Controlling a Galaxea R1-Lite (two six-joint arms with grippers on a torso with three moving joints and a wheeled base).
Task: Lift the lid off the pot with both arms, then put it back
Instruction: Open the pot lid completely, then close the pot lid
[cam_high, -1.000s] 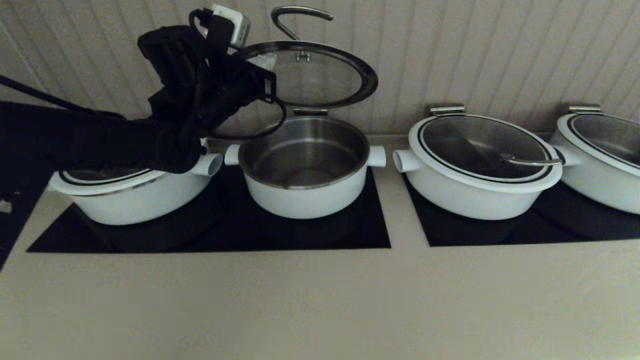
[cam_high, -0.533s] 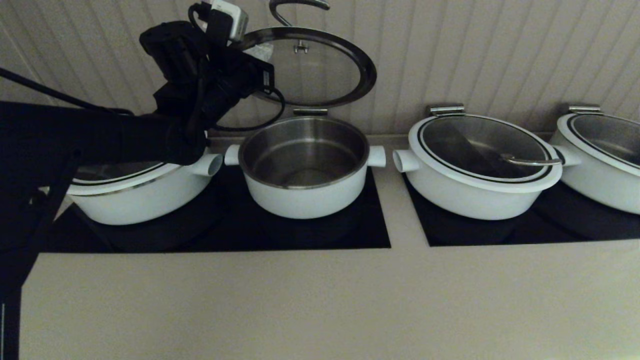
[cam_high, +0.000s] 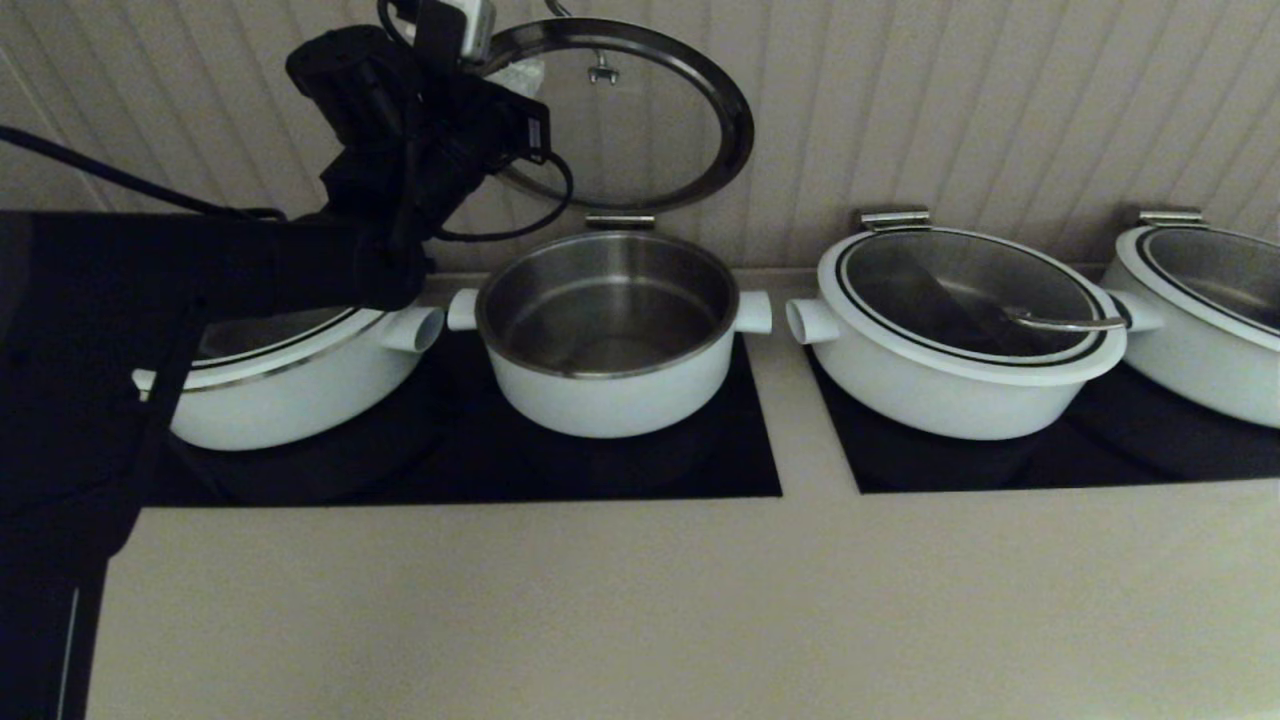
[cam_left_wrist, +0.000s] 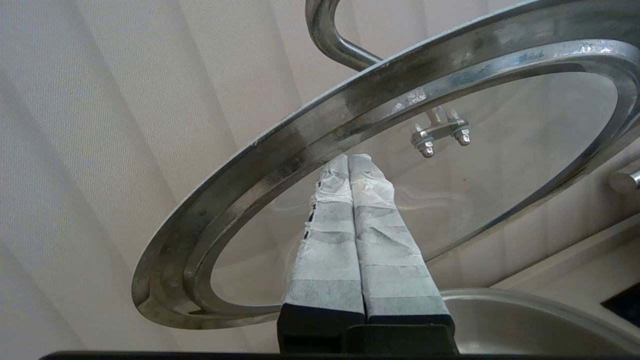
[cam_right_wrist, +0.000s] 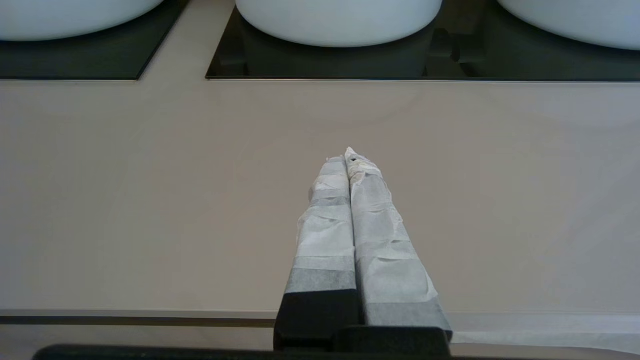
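Observation:
The pot (cam_high: 610, 385) stands open on the black cooktop, its steel inside bare. The lid (cam_high: 640, 130) is tilted up above the pot's back edge, its underside facing me; its steel handle (cam_left_wrist: 325, 35) is mostly cut off by the top of the head view. My left gripper (cam_high: 518, 75) is shut, and its taped fingertips press against the glass underside of the lid (cam_left_wrist: 500, 165), just inside the steel rim; it grips nothing (cam_left_wrist: 350, 159). My right gripper (cam_right_wrist: 350, 155) is shut and empty, low over the beige counter in front of the cooktops, out of the head view.
A wider lidded white pot (cam_high: 290, 390) stands left of the open pot, under my left arm. Two more wide lidded pots (cam_high: 960, 380) (cam_high: 1210, 330) stand to the right. A ribbed wall (cam_high: 950, 120) is close behind. The beige counter (cam_high: 640, 600) runs along the front.
My left arm has risen and pushed the lid higher and steeper. The lid's handle has gone almost out of the top of the head view.

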